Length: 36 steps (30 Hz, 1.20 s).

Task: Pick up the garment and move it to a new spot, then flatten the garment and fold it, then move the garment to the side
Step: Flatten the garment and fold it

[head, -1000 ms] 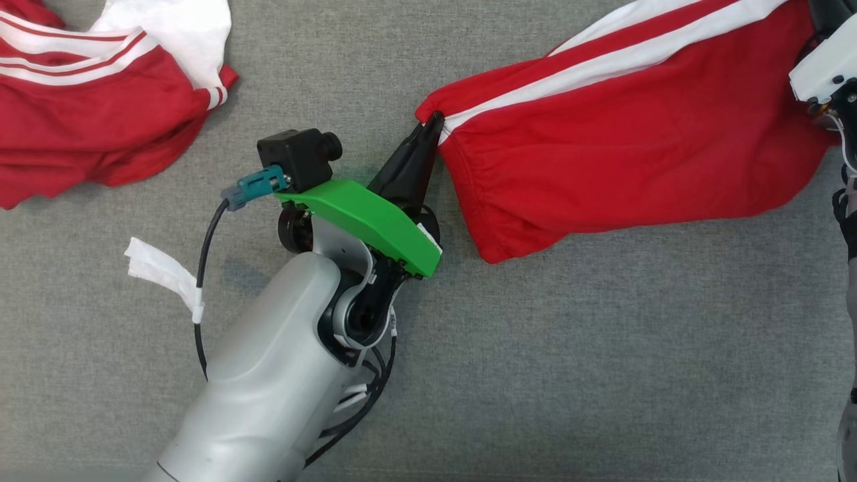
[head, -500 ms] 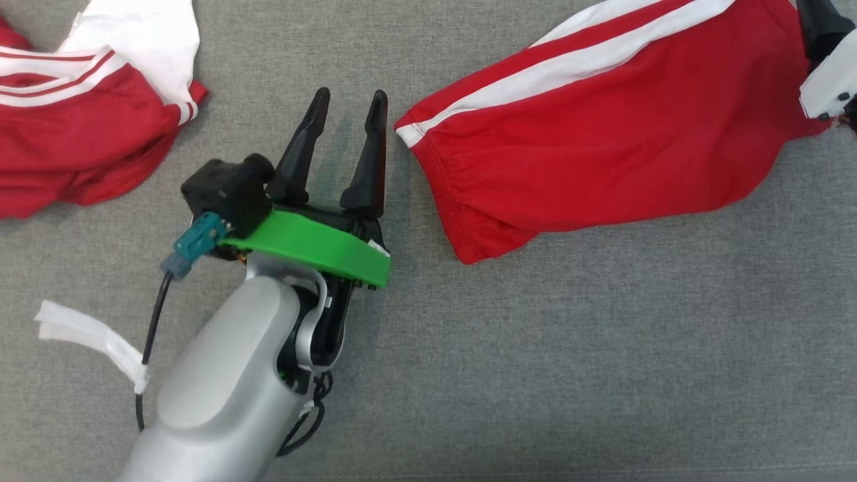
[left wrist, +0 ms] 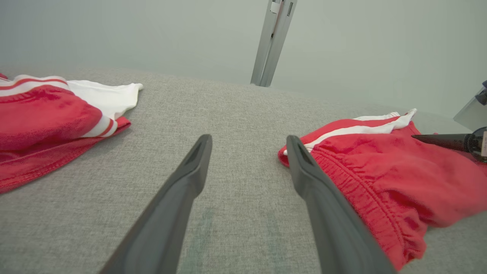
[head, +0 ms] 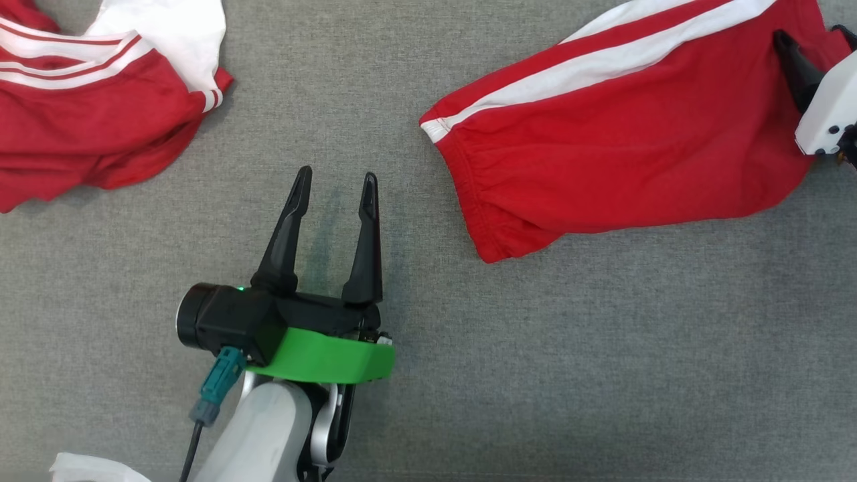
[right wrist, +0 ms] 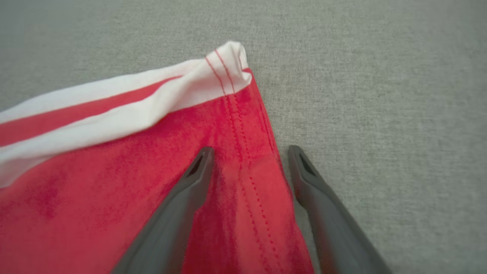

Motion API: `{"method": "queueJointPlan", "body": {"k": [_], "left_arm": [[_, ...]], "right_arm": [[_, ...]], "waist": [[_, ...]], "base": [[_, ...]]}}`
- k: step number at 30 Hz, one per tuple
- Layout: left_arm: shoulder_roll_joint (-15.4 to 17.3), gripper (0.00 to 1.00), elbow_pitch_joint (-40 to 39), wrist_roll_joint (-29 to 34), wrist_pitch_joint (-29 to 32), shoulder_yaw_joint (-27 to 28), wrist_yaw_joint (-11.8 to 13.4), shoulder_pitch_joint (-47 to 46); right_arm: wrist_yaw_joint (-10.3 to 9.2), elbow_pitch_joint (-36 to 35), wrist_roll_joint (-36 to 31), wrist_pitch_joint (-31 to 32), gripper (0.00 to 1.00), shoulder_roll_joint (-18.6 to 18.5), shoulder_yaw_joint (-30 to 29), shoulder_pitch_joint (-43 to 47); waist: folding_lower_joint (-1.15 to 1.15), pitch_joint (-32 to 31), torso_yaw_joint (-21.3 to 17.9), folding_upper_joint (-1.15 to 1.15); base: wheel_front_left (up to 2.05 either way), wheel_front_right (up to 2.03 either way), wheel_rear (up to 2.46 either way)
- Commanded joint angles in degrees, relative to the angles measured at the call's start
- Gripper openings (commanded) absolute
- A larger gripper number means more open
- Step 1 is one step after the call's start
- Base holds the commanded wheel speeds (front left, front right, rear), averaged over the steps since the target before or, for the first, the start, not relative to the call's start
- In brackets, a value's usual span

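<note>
Nearest me, my left pincer [head: 337, 175] hangs wide and empty over the flat grey woven-cloth worktop [head: 535, 368], just left of the gathered elastic edge [head: 469, 194] of the red jersey garment with white side stripes [head: 622, 147]. That garment lies spread toward the right, its elastic end pointing at my left pincer. At its other end my right pincer [right wrist: 251, 149] is spread wide around the double-stitched hem [right wrist: 243, 125], one finger over red cloth, the other over bare worktop. It grips nothing, and I cannot tell whether the tips touch.

I judge the cloth light, soft and limp. It will sag and bunch from any single grip, and drag instead of sliding cleanly on this rough surface. The thicker seams are the places to pinch: the elastic edge on my left and the stitched hem corner on my right. I would take both together, so it lifts taut.

Counted:
- two pincers, both empty;
- two red-and-white pieces, the second a rumpled red and white striped heap [head: 80, 134] well apart at the far left;
- one upright grey metal post [left wrist: 272, 42] beyond the worktop.
</note>
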Motion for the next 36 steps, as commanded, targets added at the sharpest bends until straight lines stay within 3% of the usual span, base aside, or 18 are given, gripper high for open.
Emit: {"method": "queueJointPlan", "body": {"k": [1,6,12,18,21,25,36], "left_arm": [[-0.61,1.00,0.02,1.02,-0.14,0.93,-0.97,1.42],[-2.16,1.00,0.71,3.42,-0.14,4.40,-4.02,5.46],[-2.75,1.00,1.10,5.48,-0.09,9.80,-7.64,10.83],[-3.00,1.00,2.23,6.85,-0.09,13.24,-10.15,13.54],[-3.06,1.00,2.21,5.69,-0.09,12.96,-10.26,14.07],[-3.04,1.00,2.59,4.34,-0.09,11.46,-9.67,14.78],[-3.02,1.00,4.09,3.01,-0.09,9.57,-8.53,14.45]], "right_arm": [[0.07,1.41,2.15,1.01,0.00,2.08,0.86,1.22],[0.05,2.27,7.21,-0.36,0.00,3.00,-3.13,2.90],[-0.01,2.69,11.11,-2.06,0.00,0.44,-11.43,6.83],[0.01,5.38,8.87,-4.15,0.00,-1.65,-20.39,8.92],[0.02,6.29,7.14,-4.64,0.00,-1.07,-23.01,7.27],[0.04,3.82,5.66,-3.21,0.00,1.28,-21.02,6.20],[0.04,-7.60,4.13,0.17,0.00,12.54,-4.14,10.16]], "waist": [[0.00,0.02,0.51,0.00],[0.00,-2.15,-0.63,0.00],[0.00,-6.16,-2.92,0.00],[0.00,-8.51,-3.18,0.00],[0.00,-9.11,-3.02,0.00],[0.00,-9.91,-2.90,0.00],[0.00,-11.19,-2.68,0.00]], "base": [[0.00,0.00,0.00],[0.00,0.00,0.00],[0.00,0.00,0.00],[0.00,0.00,0.00],[0.00,0.00,0.00],[0.00,0.00,0.00],[0.00,0.00,0.00]]}}
